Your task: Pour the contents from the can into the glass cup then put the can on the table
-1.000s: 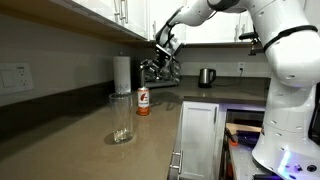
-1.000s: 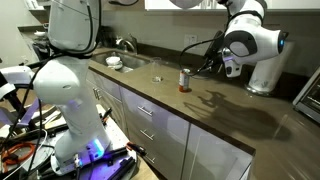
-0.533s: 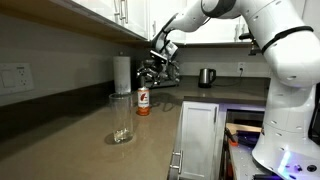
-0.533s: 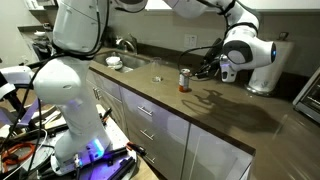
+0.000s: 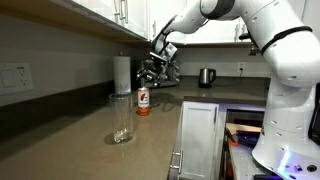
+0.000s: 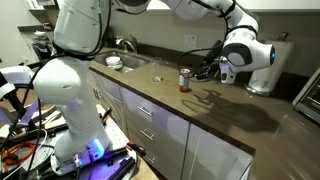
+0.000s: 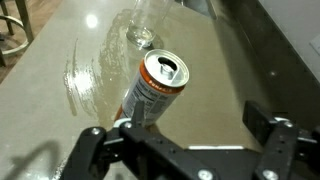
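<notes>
The can, white above and orange-red below, stands upright on the grey-brown table. It also shows in an exterior view. The tall clear glass cup stands on the table a little in front of the can and looks empty. My gripper hovers above and just behind the can, open and empty. In the wrist view the can has its open top toward the camera, close to one finger of my gripper. The glass cup lies beyond it.
A white paper towel roll stands by the wall behind the can. A steel kettle is on the far counter. A sink with dishes lies along the counter. Wall cabinets hang above my arm.
My gripper has come down and moved closer to the can. The can and glass cup have not moved.
</notes>
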You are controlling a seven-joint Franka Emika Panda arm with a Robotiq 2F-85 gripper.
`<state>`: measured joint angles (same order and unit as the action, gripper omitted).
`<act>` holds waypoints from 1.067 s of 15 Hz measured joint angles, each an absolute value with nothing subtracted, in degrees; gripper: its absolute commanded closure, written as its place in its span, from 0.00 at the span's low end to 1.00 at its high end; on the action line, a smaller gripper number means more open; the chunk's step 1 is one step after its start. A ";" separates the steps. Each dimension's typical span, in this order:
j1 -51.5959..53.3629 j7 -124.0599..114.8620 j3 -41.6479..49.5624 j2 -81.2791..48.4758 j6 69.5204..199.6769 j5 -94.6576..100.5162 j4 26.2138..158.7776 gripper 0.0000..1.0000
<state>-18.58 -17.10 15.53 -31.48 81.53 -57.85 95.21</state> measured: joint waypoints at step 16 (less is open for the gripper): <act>-21.55 -17.71 15.26 -34.21 73.20 -63.10 95.29 0.00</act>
